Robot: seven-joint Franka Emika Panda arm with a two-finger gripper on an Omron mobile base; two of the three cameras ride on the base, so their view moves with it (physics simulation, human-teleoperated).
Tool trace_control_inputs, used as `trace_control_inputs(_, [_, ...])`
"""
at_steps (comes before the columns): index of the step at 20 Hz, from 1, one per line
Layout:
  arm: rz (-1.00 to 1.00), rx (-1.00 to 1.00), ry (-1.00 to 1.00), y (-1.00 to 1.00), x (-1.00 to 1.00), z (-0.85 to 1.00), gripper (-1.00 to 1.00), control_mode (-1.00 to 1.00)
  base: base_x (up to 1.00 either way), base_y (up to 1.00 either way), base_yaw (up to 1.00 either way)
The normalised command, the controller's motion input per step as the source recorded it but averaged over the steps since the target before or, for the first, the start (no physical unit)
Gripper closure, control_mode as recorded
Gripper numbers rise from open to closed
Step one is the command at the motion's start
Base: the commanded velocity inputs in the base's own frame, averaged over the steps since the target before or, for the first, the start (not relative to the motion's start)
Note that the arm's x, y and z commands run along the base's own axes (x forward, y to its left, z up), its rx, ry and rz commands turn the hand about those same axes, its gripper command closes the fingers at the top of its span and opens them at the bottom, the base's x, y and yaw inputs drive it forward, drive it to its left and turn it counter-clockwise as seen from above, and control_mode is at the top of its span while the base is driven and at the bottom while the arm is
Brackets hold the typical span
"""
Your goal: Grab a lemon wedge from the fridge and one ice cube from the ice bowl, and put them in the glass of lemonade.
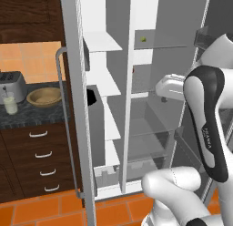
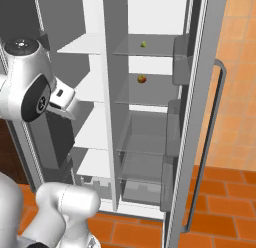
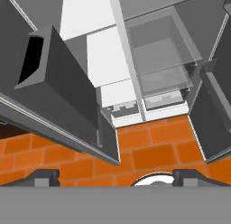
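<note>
— Standing open in front of the base, is that the fridge (image 1: 75, 106)?

— Yes, both light-grey doors are swinging wide, white shelves on one side, clear glass shelves on the other. The arm is rising bent at the elbow, its hand pointing down toward the orange floor tiles (image 3: 149, 148) and the fridge's bottom drawers.

— And the gripper (image 3: 115, 178)?

— Its fingers are spreading wide apart, holding nothing.

— Where is the wedge sitting?

— The wedge (image 2: 143, 44), a tiny yellow-green piece, is lying on the upper glass shelf, well above the hand. A small red-orange fruit (image 2: 142, 79) is sitting one shelf below.

— Farther off?

— Left of the door, on the dark counter (image 1: 32, 113), the wooden bowl (image 1: 44, 96) is sitting beside the glass (image 1: 10, 103) of pale drink, with a toaster (image 1: 11, 85) behind. Small writing on the forearm is too blurred to read.
</note>
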Motion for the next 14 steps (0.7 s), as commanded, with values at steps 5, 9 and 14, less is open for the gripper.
trace_control_inputs(5, [-0.06,0.00,0.00,-0.16,0.03,-0.10,-1.00,-1.00,0.00,0.00,0.00])
trace_control_inputs(9, [-0.01,0.00,0.00,-0.13,0.00,-0.05,-1.00,-1.00,0.00,0.00,0.00])
trace_control_inputs(14, [-0.02,0.00,0.00,-0.14,0.10,-0.09,-1.00,1.00,0.10,-0.06,-0.02])
